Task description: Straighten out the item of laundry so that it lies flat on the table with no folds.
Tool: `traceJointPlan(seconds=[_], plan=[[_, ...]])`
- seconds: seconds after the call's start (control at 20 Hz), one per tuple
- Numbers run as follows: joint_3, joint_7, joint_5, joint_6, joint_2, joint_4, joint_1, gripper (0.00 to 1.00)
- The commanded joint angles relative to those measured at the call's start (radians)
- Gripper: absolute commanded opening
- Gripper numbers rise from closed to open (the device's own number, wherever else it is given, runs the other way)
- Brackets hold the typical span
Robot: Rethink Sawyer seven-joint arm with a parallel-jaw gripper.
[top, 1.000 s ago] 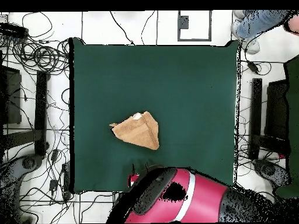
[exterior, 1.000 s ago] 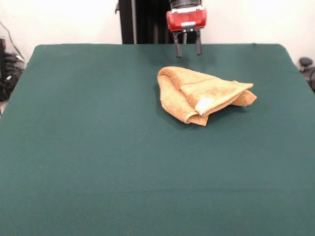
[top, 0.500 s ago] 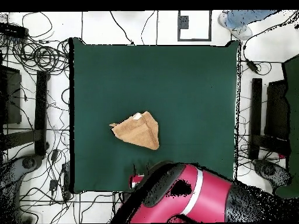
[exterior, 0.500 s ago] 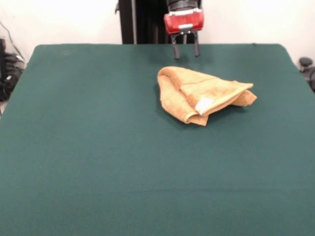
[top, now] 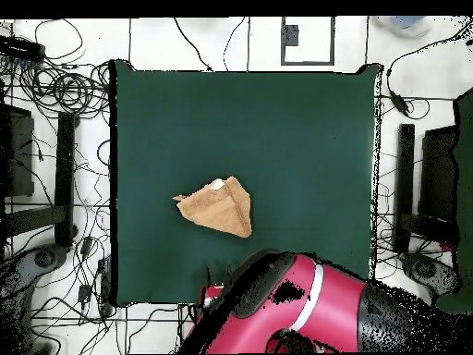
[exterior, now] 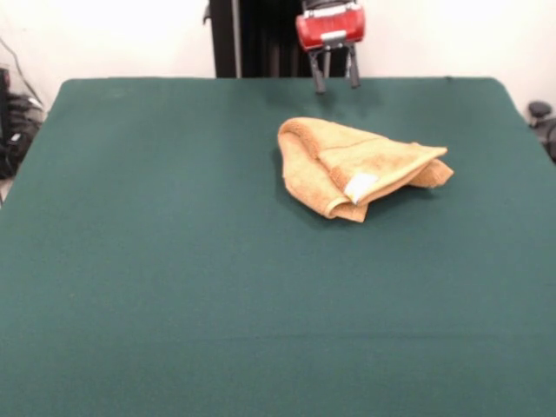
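Dark green felt-covered counter [exterior: 174, 261], crumpled tan-orange terry towel [exterior: 360, 167] unmoved, folded over, red-black gripper [exterior: 334, 82] shifted slightly since before, fingers [exterior: 318, 80] held apart, empty.

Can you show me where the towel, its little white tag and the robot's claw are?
towel [exterior: 382, 161], front view, middle of the folded cloth.
white tag [exterior: 358, 187], front view, tag's centre.
gripper [exterior: 335, 80], front view, between its two prongs.

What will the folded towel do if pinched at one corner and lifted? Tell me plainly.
The towel is likely floppy: it lies folded over itself, so it should drape and unfold when lifted. Its terry pile probably grips the felt table, dragging rather than sliding. It looks light.
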Motion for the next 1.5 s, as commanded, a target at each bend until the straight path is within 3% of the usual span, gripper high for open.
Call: traceJointPlan(seconds=[0.05, 0.25, 0.4, 0.5, 0.8, 1.15, 1.3, 1.5], plan=[[0.073, 0.235, 0.000, -0.039, -0.001, -0.058, -0.018, 1.00], [0.055, 0.195, -0.009, 0.045, -0.068, -0.039, -0.005, 1.00], [0.054, 0.156, -0.030, 0.216, -0.152, -0.043, 0.010, 1.00], [0.061, 0.160, -0.043, 0.269, -0.159, -0.053, 0.002, 1.00], [0.041, 0.158, -0.006, 0.314, -0.172, -0.047, 0.022, 1.00], [0.037, 0.227, 0.044, 0.371, -0.116, -0.036, -0.029, 1.00], [0.010, 0.196, 0.111, 0.336, -0.129, -0.033, 0.029, 1.00], [0.002, 0.179, 0.088, 0.327, -0.144, -0.026, 0.043, 1.00]])
